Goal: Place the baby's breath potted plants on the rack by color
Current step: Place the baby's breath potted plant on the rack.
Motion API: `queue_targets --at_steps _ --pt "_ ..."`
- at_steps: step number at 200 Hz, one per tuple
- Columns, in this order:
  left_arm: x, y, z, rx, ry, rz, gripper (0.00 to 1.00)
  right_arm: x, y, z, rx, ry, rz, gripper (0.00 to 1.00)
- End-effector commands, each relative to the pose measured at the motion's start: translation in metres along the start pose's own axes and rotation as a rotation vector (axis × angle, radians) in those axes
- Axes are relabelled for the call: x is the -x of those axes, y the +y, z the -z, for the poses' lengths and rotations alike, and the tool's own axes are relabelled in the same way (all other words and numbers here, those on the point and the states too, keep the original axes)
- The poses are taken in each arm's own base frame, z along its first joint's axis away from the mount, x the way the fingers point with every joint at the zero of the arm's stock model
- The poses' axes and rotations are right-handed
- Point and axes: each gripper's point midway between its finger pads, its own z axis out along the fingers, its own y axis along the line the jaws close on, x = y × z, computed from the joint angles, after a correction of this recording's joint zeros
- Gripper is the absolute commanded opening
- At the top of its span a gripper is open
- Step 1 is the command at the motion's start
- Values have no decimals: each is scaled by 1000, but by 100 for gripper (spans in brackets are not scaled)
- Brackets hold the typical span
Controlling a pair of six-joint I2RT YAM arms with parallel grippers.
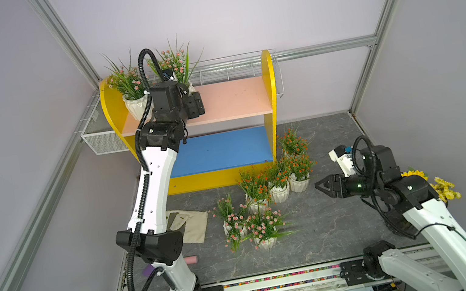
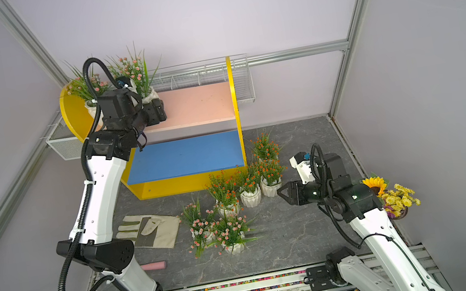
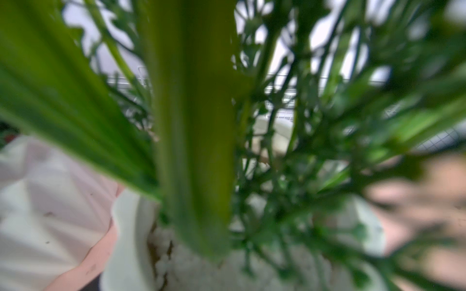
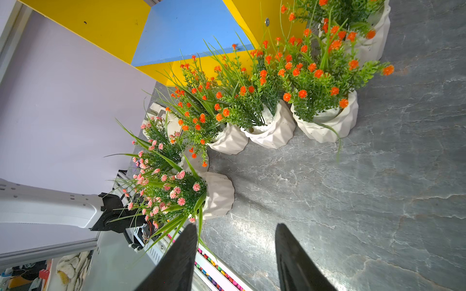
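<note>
My R gripper is part open, empty. L gripper is buried in leaves, can't tell. 2 pink plants on rack top shelf, left end. Other plants on tabletop by rack. Pots prob stiff, tippy: I'd grab pot, not sprigs.

Rack yellow sides, pink top, blue bottom; pots white; tabletop grey marbled.

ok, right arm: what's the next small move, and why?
Probably ease the right end effector forward toward the nearest orange-blossom pot. Its jaws stand open and empty, facing that cluster. All four orange plants sit on the grey tabletop, the rack's blue lower board is bare, and the left arm is up at the pink plants on the pink upper board.
</note>
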Motion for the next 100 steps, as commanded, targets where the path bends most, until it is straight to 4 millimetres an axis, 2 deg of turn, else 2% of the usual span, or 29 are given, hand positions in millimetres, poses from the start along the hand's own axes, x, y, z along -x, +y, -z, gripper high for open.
queue_targets --at_steps 1,47,65,100 --pt "28 9 10 39 -91 50 60 -9 -5 1 -18 15 -15 54" --pt "22 23 4 128 -86 37 61 -10 -8 -4 -13 25 -20 54" --pt "21 27 2 156 -87 32 64 -10 -8 -6 -8 27 -21 54" --pt "19 27 -3 160 -79 23 69 -10 -8 -7 -7 24 -21 56"
